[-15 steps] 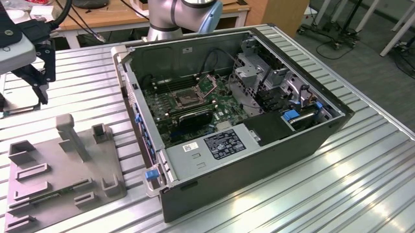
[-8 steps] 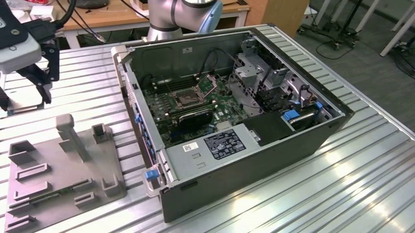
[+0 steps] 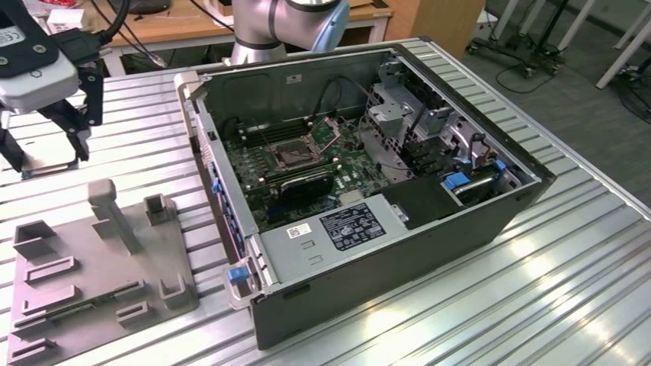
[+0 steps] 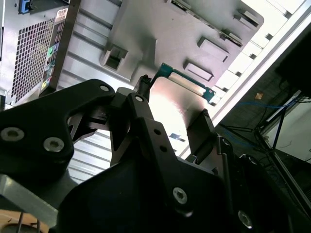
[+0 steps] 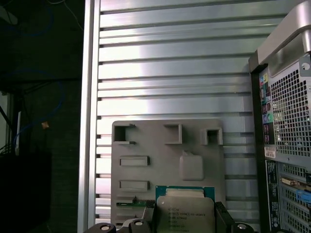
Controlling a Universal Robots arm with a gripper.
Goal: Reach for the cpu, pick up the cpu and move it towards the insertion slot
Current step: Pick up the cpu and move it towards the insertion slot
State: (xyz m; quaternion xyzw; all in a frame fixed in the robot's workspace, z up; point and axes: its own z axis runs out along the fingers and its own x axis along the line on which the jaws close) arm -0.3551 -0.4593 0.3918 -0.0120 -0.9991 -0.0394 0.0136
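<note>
Slatted metal table point(image 3: 569, 290), wooden desk point(image 3: 183, 27) behind — tool point(image 5: 184, 222) holds cpu point(image 5: 185, 213).

table point(image 3: 569, 290): ribbed aluminium slats, bare metal
grey tray point(image 3: 91, 267): flat on table, 8 o'clock in exterior view
computer case point(image 3: 407, 252): side open, just beside tray's 3 o'clock

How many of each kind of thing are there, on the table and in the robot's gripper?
computer case: 1
grey tray: 1
cpu, held in the gripper: 1
memory stick, in the grey tray: 1
Total: 4
</note>
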